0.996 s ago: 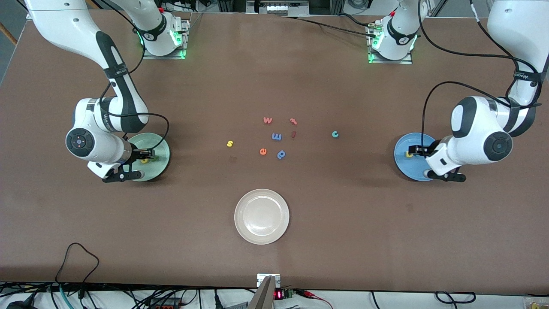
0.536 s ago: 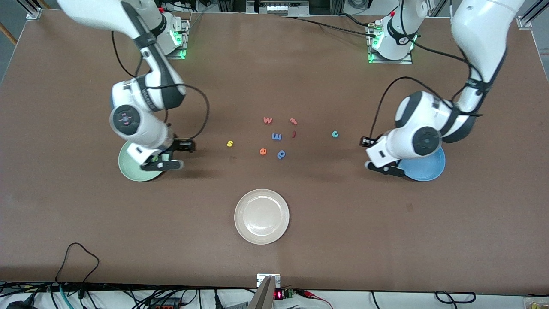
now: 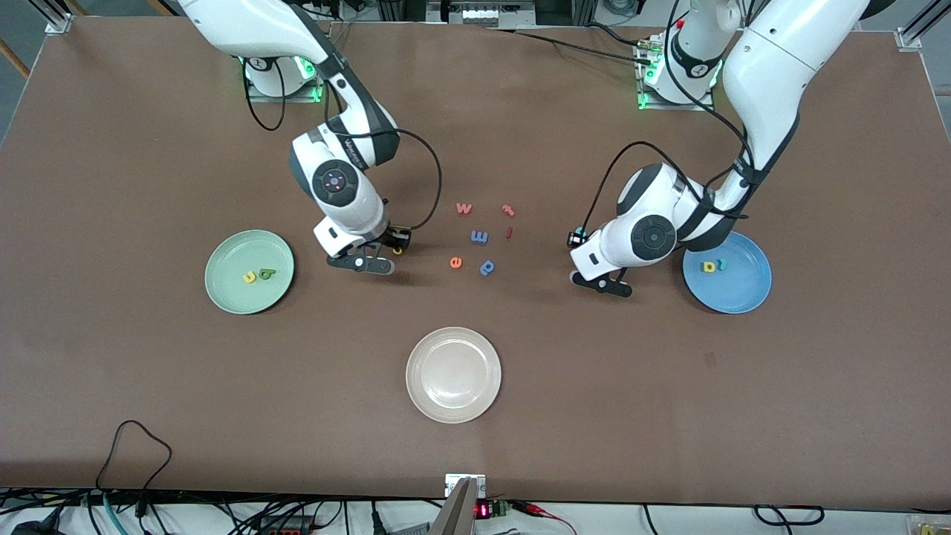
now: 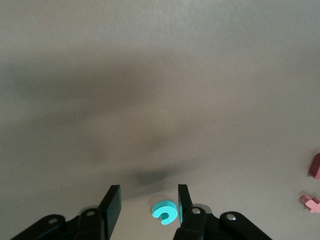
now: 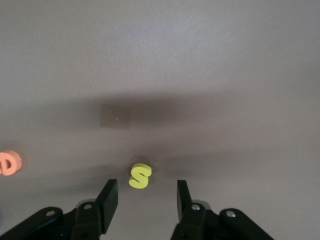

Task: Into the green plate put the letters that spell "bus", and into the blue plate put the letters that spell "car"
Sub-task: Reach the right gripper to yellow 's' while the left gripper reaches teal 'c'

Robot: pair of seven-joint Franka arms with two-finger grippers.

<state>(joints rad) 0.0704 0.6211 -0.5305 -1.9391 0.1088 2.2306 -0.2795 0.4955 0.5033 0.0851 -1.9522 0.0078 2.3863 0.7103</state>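
The green plate [image 3: 223,293] holds a yellow "u" [image 3: 250,277] and a green "b" [image 3: 268,274]. A yellow "a" [image 3: 708,266] and a teal "r" [image 3: 719,264] lie in the blue plate [image 3: 743,293]. My right gripper [image 3: 397,246] [image 5: 146,193] is low over the yellow "s" [image 5: 140,176], open, with the letter just ahead of its fingertips. My left gripper [image 3: 577,238] [image 4: 148,200] stands open around the teal "c" [image 4: 165,212], which lies on the table close to one finger [image 4: 184,200].
Loose letters lie mid-table between the grippers: a red "w" [image 3: 463,208], a blue "m" [image 3: 479,237], an orange "e" [image 3: 455,262], a blue "p" [image 3: 487,267] and two small red pieces [image 3: 508,210]. A cream-white plate [image 3: 453,375] sits nearer the front camera.
Both arms left their plates and swung in toward mid-table. The right gripper moved over the "s", the left came down over the "c". The "u" and "a" stayed in the plates.
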